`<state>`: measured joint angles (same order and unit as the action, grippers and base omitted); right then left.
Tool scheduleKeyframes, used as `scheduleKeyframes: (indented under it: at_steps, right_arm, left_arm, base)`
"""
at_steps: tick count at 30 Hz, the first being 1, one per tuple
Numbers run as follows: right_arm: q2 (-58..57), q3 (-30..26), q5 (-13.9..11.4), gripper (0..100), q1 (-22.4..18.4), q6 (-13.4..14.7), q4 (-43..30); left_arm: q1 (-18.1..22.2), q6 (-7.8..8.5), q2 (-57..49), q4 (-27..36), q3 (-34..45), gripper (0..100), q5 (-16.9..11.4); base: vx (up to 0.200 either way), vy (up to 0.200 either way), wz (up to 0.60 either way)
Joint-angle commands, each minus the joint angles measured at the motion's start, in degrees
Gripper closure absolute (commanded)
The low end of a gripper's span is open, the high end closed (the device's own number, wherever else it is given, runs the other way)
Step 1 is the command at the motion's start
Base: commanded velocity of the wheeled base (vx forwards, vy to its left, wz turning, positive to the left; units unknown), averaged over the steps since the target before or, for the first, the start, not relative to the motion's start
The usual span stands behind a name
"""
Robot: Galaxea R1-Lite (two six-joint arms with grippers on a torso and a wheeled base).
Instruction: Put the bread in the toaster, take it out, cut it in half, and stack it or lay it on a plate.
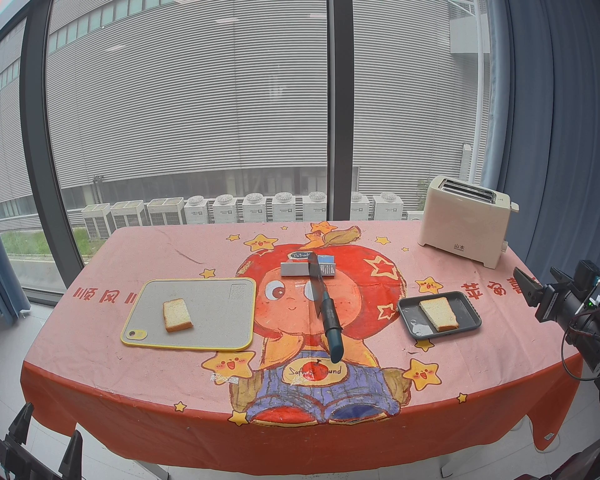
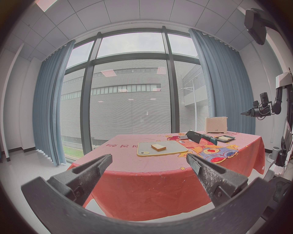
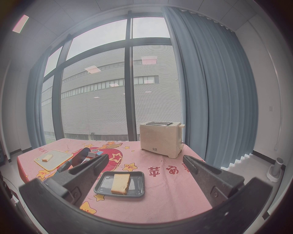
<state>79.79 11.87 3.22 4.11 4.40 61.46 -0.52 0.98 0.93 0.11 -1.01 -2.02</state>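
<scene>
Left pincer [image 2: 149, 159], jaws apart, faces bread [image 2: 158, 147] on cutting board [image 2: 175, 148].

I face a tall dark-framed window [image 1: 340, 106] looking onto a grey ribbed building [image 1: 187, 94]. Blue-grey curtains [image 3: 213, 91] hang at both sides. My table [image 1: 81, 350] wears a pink and red cartoon cloth; white walls [image 3: 274, 100], tiled ceiling [image 2: 122, 12], pale floor [image 2: 18, 170].

The knife [image 1: 325, 307], propped on its holder [image 1: 294, 269], lies between cutting board [image 1: 212, 312] and tray [image 1: 467, 311]; the toaster [image 1: 465, 226] slots face upward, open.
</scene>
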Motion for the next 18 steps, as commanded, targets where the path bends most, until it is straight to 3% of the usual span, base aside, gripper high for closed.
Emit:
scheduleKeyframes:
  at_steps: [1, 18]
  right_arm:
    - [-2.1, -1.1, 0.0, 0, -0.1, -0.5, 0.1]
    - [-8.2, -5.8, -0.1, 0, 0.5, -1.3, -0.6]
  left_arm:
    - [0.0, -0.01, -0.9, 0.0, 0.9, 0, 0.0]
    - [-0.1, -0.01, -0.9, 0.0, 0.9, 0, 0.0]
  base:
    - [0.000, 0.000, 0.00]
    - [0.000, 0.000, 0.00]
